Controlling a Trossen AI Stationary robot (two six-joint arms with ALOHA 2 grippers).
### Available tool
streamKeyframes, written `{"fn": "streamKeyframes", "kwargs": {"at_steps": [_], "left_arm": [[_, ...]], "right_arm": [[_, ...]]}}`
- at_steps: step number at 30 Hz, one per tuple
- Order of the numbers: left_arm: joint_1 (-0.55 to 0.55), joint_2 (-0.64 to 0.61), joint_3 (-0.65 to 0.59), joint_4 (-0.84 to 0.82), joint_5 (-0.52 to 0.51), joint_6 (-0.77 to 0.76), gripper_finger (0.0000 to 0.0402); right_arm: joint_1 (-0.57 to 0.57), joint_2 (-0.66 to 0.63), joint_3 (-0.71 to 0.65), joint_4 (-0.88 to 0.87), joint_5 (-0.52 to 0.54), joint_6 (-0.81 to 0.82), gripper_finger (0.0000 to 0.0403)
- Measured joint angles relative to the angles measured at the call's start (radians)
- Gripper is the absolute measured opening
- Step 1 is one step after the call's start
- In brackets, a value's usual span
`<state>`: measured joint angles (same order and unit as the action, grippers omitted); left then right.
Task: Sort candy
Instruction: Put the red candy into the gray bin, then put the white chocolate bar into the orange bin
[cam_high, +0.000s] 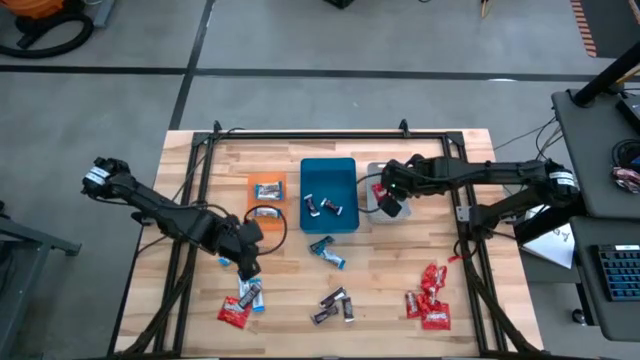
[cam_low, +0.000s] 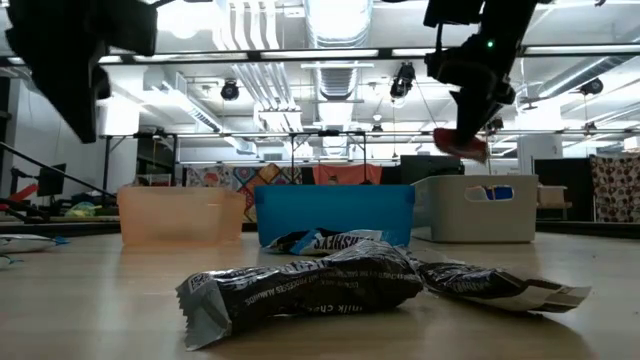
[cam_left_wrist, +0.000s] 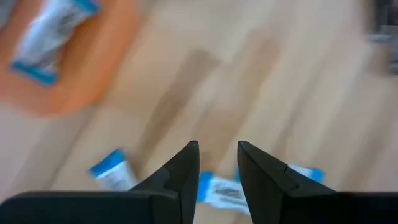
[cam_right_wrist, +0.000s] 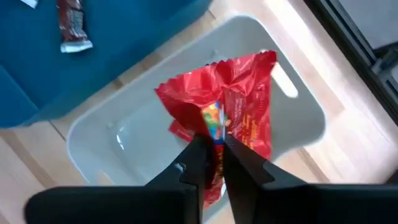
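One red candy packet hangs pinched in the right gripper directly above the grey tray, release due next; left gripper part-open, empty.

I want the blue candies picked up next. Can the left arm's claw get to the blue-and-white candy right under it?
Probably yes. The left gripper hangs just above the blue-and-white candy with its fingers apart, and other candies lie close around it. A dark candy bar lies partly across the candy, but dropping straight down looks possible.

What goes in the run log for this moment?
right claw: red candy held over grey tray | left claw: open, above blue-and-white candy
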<state>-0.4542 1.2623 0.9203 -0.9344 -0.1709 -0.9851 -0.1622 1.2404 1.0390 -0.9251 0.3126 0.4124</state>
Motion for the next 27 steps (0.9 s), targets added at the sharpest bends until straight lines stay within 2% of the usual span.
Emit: {"fn": "streamKeyframes", "kwargs": {"at_steps": [9, 12, 18, 27], "left_arm": [[-0.029, 0.003, -0.001, -0.055, -0.016, -0.087, 0.0094], [-0.030, 0.003, -0.001, -0.093, -0.025, -0.145, 0.0095], [-0.042, 0.003, -0.021, -0.180, -0.027, -0.325, 0.0116], [-0.049, 0.003, -0.152, -0.164, -0.008, -0.489, 0.0174]], "right_arm": [[-0.012, 0.000, -0.012, 0.019, 0.003, 0.010, 0.0137], [-0.012, 0.000, -0.012, 0.021, 0.003, 0.010, 0.0158], [-0.010, 0.000, -0.012, 0.061, 0.003, 0.004, 0.0168], [-0.010, 0.000, -0.012, 0.136, 0.002, -0.033, 0.0169]]}}
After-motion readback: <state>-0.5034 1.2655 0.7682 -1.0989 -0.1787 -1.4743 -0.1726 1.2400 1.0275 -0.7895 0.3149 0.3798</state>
